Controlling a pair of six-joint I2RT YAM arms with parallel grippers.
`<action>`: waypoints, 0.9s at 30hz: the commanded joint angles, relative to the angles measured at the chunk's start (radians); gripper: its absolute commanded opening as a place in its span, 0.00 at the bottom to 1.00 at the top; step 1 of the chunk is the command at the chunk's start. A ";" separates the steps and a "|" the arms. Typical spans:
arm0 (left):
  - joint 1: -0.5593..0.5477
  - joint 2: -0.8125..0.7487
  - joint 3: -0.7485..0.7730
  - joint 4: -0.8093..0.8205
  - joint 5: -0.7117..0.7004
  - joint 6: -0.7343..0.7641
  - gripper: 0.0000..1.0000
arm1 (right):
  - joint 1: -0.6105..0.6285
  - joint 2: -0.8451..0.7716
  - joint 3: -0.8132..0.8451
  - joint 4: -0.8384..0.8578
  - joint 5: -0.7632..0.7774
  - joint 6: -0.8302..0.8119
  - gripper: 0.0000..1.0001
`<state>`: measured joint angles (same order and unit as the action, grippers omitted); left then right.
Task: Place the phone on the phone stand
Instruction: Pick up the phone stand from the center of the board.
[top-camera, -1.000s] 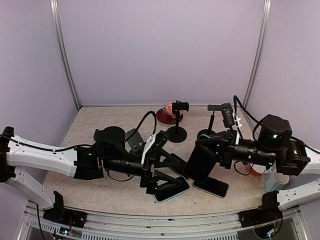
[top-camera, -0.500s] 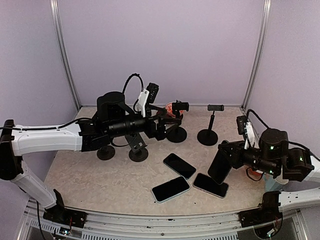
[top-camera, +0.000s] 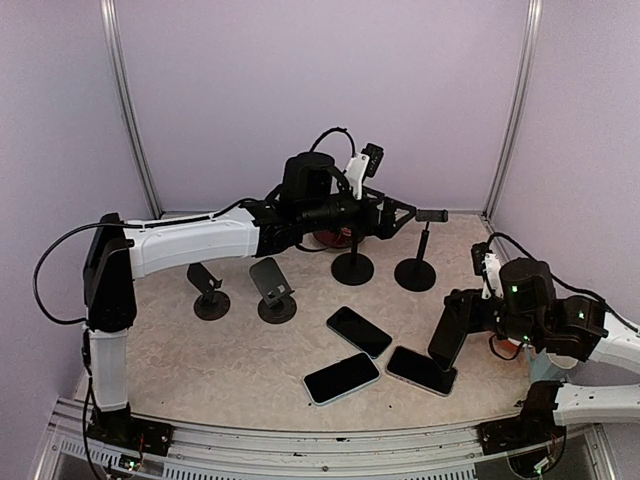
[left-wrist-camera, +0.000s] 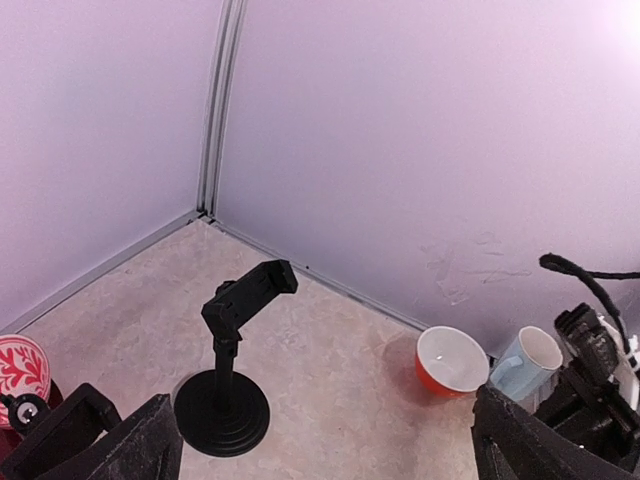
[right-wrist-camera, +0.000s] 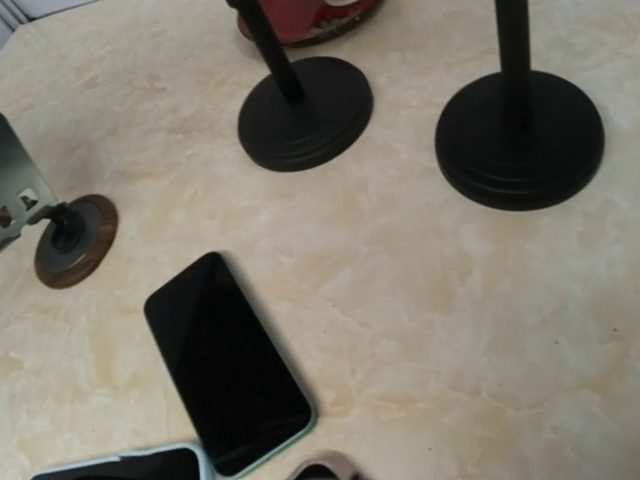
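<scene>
- The left end effector (top-camera: 400, 215) is held high over the rear of the worktop (top-camera: 180, 350), with its jaws spread wide and nothing between them.
- In the left wrist view, its two fingers (left-wrist-camera: 100, 445) are seen at the bottom corners, well apart.
- The right end effector (top-camera: 468, 315) is closed on the held phone (top-camera: 448, 330), which is kept edge-up and tilted at the right front of the worktop.
- The held phone is not on any stand. It is raised just beside the right-hand phone (top-camera: 421, 370), and whether the two touch cannot be told.
- The right pole stand (top-camera: 415, 270) is set behind the held phone, and its top clamp is unoccupied.
- The left pole stand (top-camera: 352, 265) is placed just beside it.
- Two low stands (top-camera: 272, 295) are seen further left.
- A green-edged phone (top-camera: 358, 331) and a front phone (top-camera: 341, 378) are laid flat, screens up, near the right-hand phone.
- A red bowl (left-wrist-camera: 450, 362) and a pale blue mug (left-wrist-camera: 525, 362) are placed by the right wall.
</scene>
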<state>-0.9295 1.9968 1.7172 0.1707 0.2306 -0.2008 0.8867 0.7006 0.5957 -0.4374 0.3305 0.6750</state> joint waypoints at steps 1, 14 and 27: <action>-0.018 0.112 0.153 -0.101 -0.119 -0.009 0.99 | -0.030 -0.010 0.002 0.045 -0.016 0.014 0.00; -0.095 0.368 0.394 -0.050 -0.531 -0.005 0.98 | -0.038 -0.069 0.006 0.004 0.034 0.038 0.00; -0.103 0.501 0.420 0.199 -0.684 0.003 0.87 | -0.037 -0.091 -0.001 -0.014 0.013 0.057 0.00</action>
<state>-1.0328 2.4626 2.1010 0.2317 -0.4042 -0.2142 0.8604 0.6258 0.5934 -0.4717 0.3447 0.7116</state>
